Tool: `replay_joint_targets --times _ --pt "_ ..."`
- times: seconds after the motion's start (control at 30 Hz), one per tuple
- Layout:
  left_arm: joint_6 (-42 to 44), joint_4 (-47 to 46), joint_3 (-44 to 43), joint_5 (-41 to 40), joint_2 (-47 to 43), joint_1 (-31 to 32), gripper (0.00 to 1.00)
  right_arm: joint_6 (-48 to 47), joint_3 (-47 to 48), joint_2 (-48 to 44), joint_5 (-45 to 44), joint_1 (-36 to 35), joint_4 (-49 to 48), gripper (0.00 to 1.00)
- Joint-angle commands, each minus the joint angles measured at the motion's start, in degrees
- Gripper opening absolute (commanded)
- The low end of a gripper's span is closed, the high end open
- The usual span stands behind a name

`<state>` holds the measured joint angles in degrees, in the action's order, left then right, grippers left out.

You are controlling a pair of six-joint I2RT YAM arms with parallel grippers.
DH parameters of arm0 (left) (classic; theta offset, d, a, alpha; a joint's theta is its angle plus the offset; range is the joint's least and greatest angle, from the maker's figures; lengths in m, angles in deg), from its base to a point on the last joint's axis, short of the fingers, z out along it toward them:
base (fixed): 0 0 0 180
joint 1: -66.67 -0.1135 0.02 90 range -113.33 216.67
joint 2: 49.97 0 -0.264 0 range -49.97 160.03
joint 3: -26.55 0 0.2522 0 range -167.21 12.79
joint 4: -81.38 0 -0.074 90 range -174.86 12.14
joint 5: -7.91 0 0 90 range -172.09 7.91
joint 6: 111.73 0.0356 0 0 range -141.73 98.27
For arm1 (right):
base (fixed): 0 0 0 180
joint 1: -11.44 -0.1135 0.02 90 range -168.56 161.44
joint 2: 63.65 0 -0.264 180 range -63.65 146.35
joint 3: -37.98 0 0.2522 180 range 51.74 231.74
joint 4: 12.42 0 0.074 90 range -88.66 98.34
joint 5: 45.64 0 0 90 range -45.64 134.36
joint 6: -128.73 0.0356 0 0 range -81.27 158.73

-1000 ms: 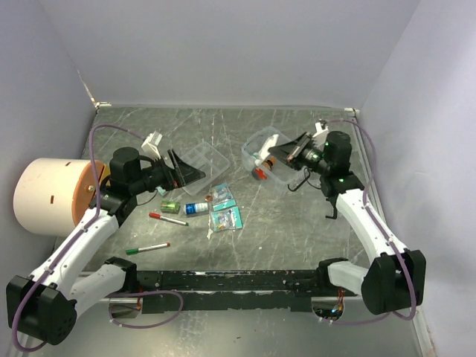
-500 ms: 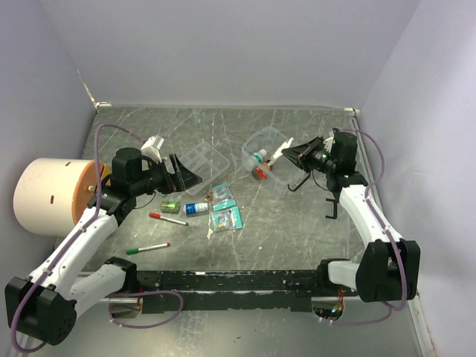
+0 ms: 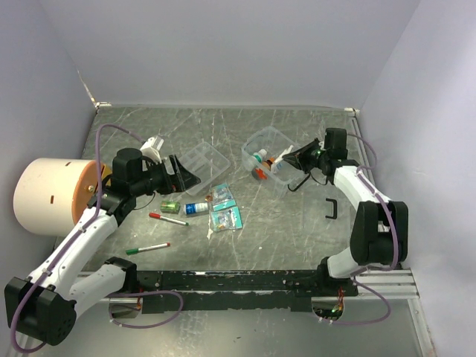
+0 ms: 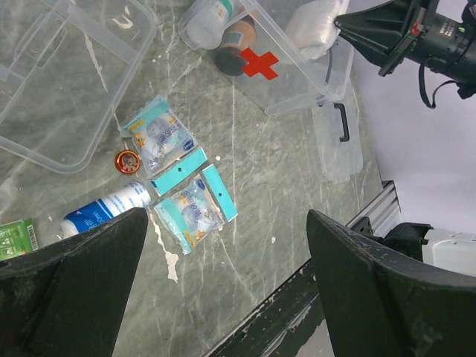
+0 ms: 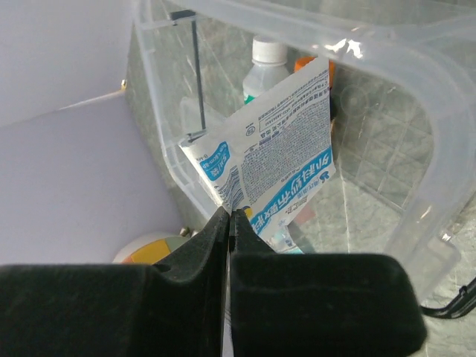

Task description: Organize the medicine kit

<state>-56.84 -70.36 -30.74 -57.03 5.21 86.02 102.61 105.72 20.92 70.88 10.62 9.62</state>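
The packet point(image 5: 275, 160) was pinched by 1 corner in the fully closed right tool point(image 5: 229, 216) at the rim of the clear box point(image 5: 416, 111), where, it was judged, it could be dropped outside the box if released early, while the left tool point(image 4: 227, 216) was held wide open and empty to the left of the box.

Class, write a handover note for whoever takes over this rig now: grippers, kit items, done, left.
Left gripper: open, empty.
Right gripper: shut on a packet at the box.
Done: two bottles in the box.
Left: release that packet; two packets, a bottle and a green pack lie on the table; tray and lid lie apart.
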Motion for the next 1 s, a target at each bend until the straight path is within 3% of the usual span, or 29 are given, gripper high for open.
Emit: replay_joint_targets --times 0.0,0.3,0.97 --pt "0.8 0.0 -1.1 -1.2 0.1 0.4 0.99 2.0 2.5 2.2 1.2 0.3 1.0 0.00" --pt "0.0 -1.0 -0.8 -0.9 1.2 0.4 0.98 4.1 5.1 4.6 -1.0 0.2 5.3 0.00" --pt "0.4 -0.1 -1.2 -2.1 1.0 0.4 0.98 5.9 6.8 10.8 -1.5 -3.7 3.2 0.00"
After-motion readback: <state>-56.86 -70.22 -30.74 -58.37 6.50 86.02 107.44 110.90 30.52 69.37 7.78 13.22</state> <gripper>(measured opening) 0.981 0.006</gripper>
